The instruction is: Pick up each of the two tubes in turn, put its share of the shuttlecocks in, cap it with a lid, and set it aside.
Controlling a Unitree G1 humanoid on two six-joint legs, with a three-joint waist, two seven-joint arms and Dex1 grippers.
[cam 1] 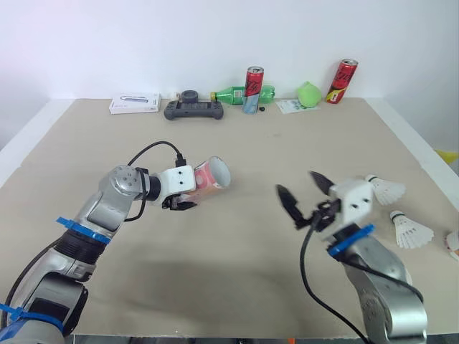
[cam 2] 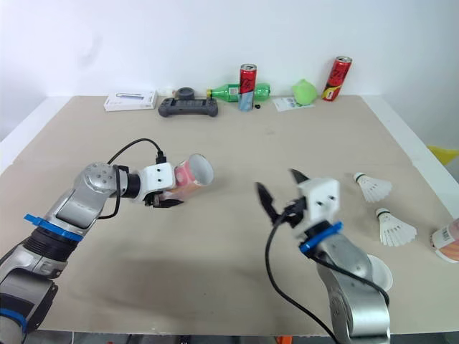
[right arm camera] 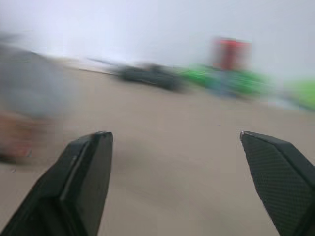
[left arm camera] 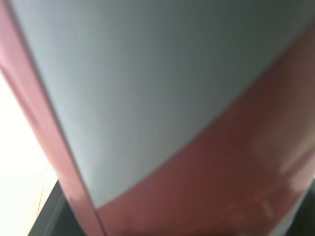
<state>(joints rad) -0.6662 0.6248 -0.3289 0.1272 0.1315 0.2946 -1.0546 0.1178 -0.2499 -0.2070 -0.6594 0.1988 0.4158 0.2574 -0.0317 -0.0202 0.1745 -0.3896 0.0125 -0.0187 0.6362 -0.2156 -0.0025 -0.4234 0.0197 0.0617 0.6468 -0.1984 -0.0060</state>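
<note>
Right pincer (cam 1: 298,185) gapes wide, empty; left pincer (cam 1: 183,203) — mostly hidden — clamps the tube (cam 1: 212,174), its base unseen.

The table (cam 1: 237,251) bears 2 shuttlecocks (cam 1: 387,190) at right, with box (cam 1: 135,103), controller (cam 1: 193,109), bottle (cam 1: 231,94) and 2 cans (cam 1: 253,89) along its far edge.

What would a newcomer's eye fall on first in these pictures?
The left gripper holds a pink-and-white tube on its side, mouth open toward the right gripper, whose jaws stand wide apart and empty. Two white shuttlecocks lie on the table by its right edge.
</note>
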